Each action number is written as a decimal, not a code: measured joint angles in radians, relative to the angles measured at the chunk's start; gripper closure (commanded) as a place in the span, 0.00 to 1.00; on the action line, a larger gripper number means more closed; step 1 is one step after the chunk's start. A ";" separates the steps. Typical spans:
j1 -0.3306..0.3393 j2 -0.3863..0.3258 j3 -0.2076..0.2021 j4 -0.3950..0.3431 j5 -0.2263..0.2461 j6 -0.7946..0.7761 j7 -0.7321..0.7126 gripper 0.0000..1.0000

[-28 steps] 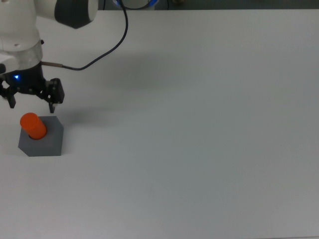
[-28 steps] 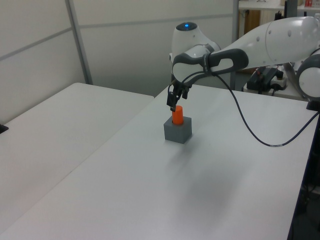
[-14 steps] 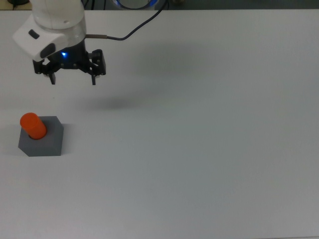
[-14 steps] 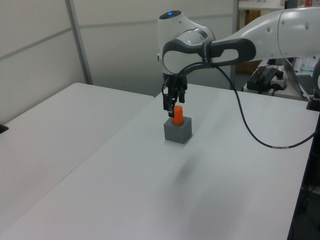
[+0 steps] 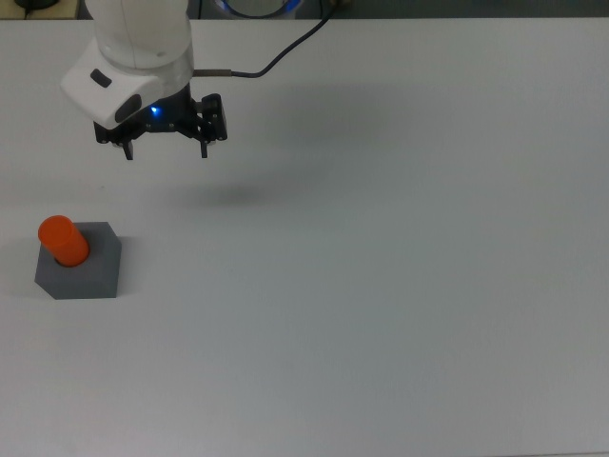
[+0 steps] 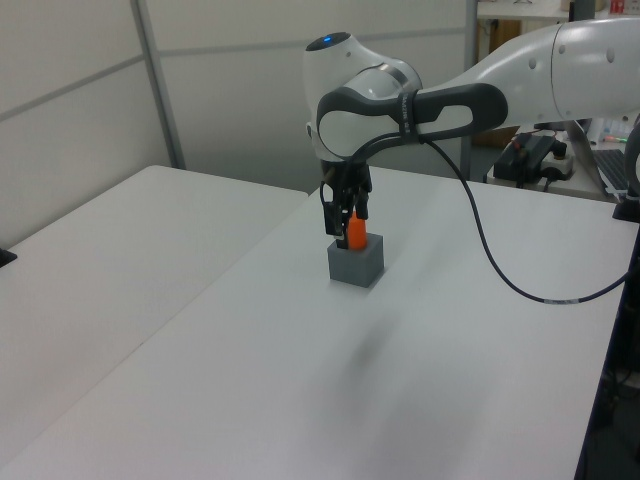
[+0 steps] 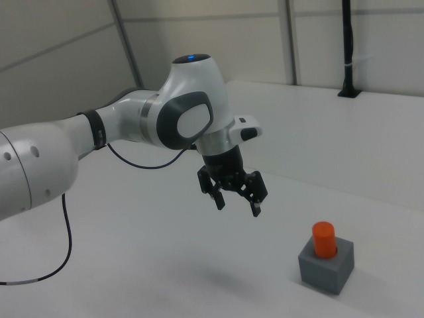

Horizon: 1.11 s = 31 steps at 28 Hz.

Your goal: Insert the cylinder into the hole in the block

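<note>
1. On the white tabletop [image 5: 381,286], near the top view's left edge, we see the dark grey matte cube-like block [image 5: 86,271]; the small, smooth, bright orange cylinder [image 5: 63,240] stands upright in the round hole of its top face, its rounded upper part projecting above the block.
2. Well apart from both, raised over bare table, hangs the black two-finger gripper [image 5: 165,150] of the white robot arm [image 7: 132,126]. Its fingers stand apart and hold nothing.
3. We judge the insertion complete: in the right view the cylinder [image 7: 323,239] sits centred in the block [image 7: 324,266].
4. We expect the cylinder to be light, rigid and somewhat slippery; any further grasp would best take its exposed sides just above the hole, squarely, so that it does not tilt or bind.
5. A black cable [image 6: 490,260] trails from the arm.
</note>
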 measured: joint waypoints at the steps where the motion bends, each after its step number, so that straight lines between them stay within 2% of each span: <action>1: 0.001 0.001 0.000 -0.001 0.004 0.000 0.000 0.00; 10: 0.010 0.002 0.002 -0.002 0.052 -0.008 0.000 0.00; 31: 0.010 0.002 0.002 -0.002 0.055 -0.009 0.000 0.00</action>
